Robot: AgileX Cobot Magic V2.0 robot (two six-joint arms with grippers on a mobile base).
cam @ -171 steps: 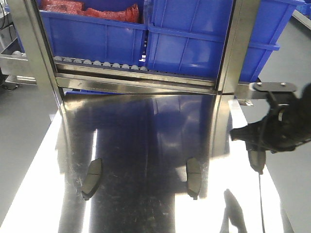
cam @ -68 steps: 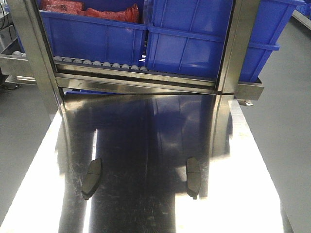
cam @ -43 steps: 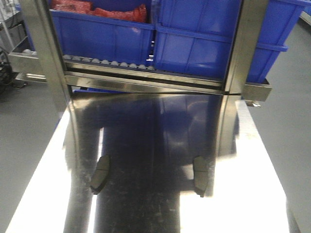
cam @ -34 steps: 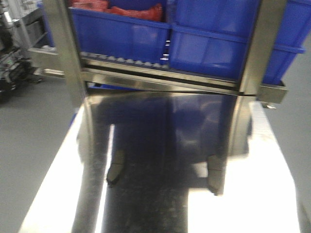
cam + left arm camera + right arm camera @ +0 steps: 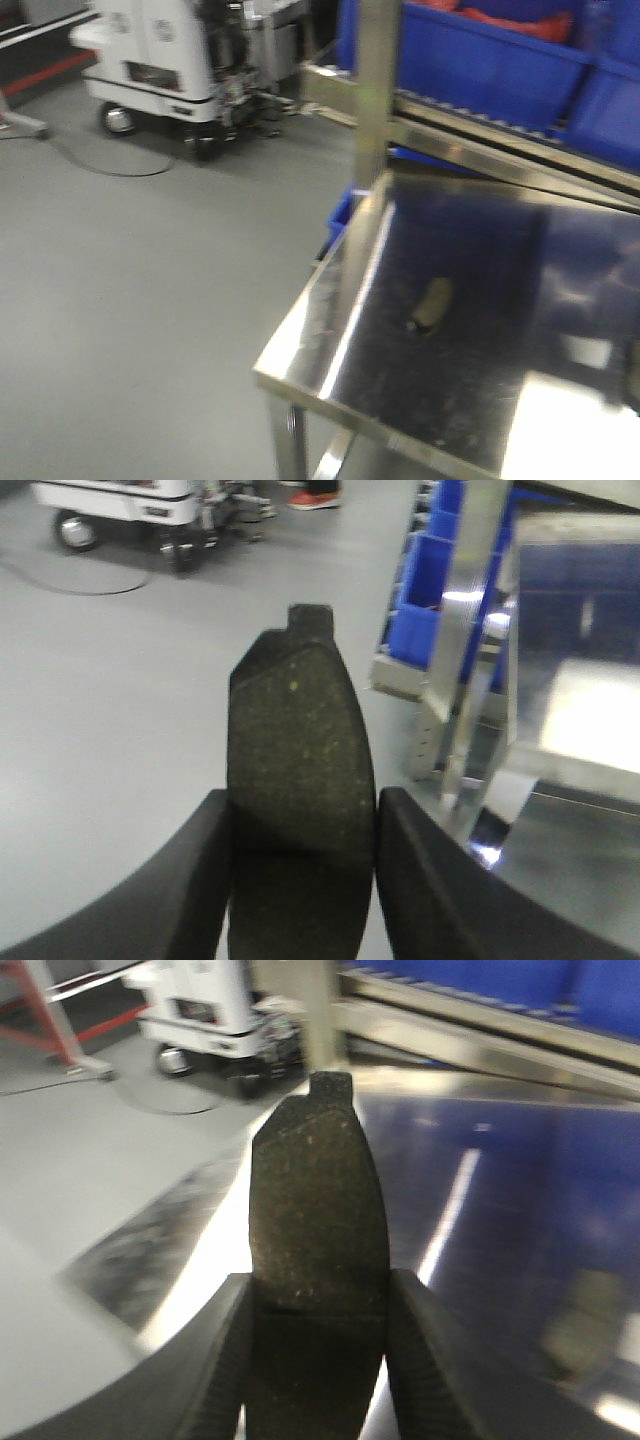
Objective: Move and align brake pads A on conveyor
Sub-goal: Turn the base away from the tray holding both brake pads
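My left gripper (image 5: 300, 810) is shut on a dark grey brake pad (image 5: 298, 740) that stands up between its fingers, tab end away from me, over grey floor beside the steel table (image 5: 570, 780). In the right wrist view, my right gripper (image 5: 320, 1295) is shut on a second brake pad (image 5: 318, 1190), held above the shiny table's left edge (image 5: 215, 1260). A third brake pad (image 5: 430, 305) lies blurred on the steel table (image 5: 330, 360) in the front view, where neither gripper shows. The conveyor is behind the table.
A white wheeled cart (image 5: 165, 60) stands on the grey floor at the far left, with a cable (image 5: 110, 165) on the floor. Blue bins (image 5: 500, 60) sit on a roller rack behind the table. A steel post (image 5: 372, 90) rises at the table's corner. A red frame (image 5: 45, 1015) shows far left.
The front view has swung left: the table now sits at the right, and the floor and the white cart have come into view. The two pads on the table slid rightward in frame.
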